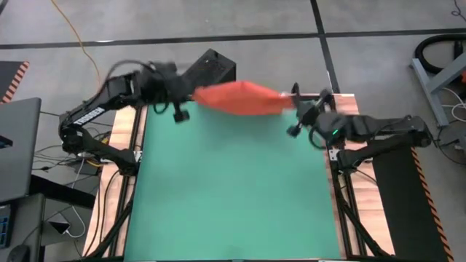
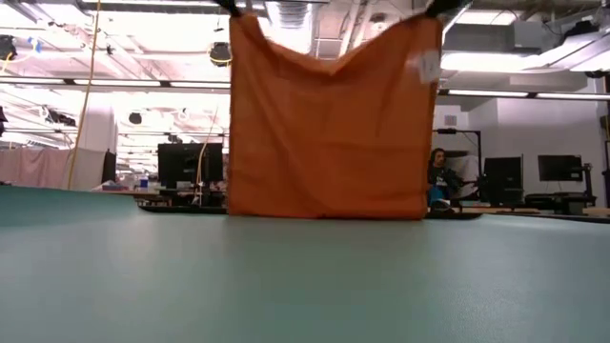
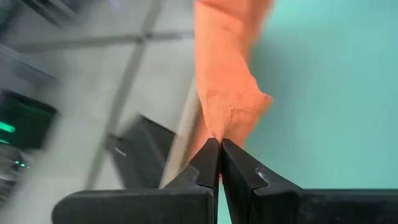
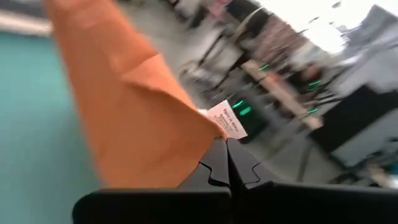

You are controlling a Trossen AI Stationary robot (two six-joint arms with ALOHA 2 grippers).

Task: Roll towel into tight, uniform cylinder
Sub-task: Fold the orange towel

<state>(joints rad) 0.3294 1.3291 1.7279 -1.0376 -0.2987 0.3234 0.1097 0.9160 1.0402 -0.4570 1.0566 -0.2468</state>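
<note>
The orange-red towel (image 1: pixel 240 98) hangs spread between my two grippers above the far edge of the green mat (image 1: pixel 233 182). In the low view the towel (image 2: pixel 329 124) hangs like a curtain, its top edge sagging in the middle and its lower edge just above or at the mat. My left gripper (image 3: pixel 219 144) is shut on one upper corner, my right gripper (image 4: pixel 226 142) on the other, beside the white tag (image 4: pixel 227 119). My left gripper pinches an upper corner of the towel (image 3: pixel 227 121) between its two fingertips. The cloth hangs away below the fingers, bunched at the corner. My right gripper pinches the other upper corner (image 4: pixel 208 134) between its fingertips, right by the white tag. The towel hangs down from it.
Wooden table edges (image 1: pixel 120 145) and the arms' bases flank the mat. A black box (image 1: pixel 215 67) stands beyond the far edge. A laptop (image 1: pixel 18 145) and cables lie off to the left. The mat's near part is bare green surface.
</note>
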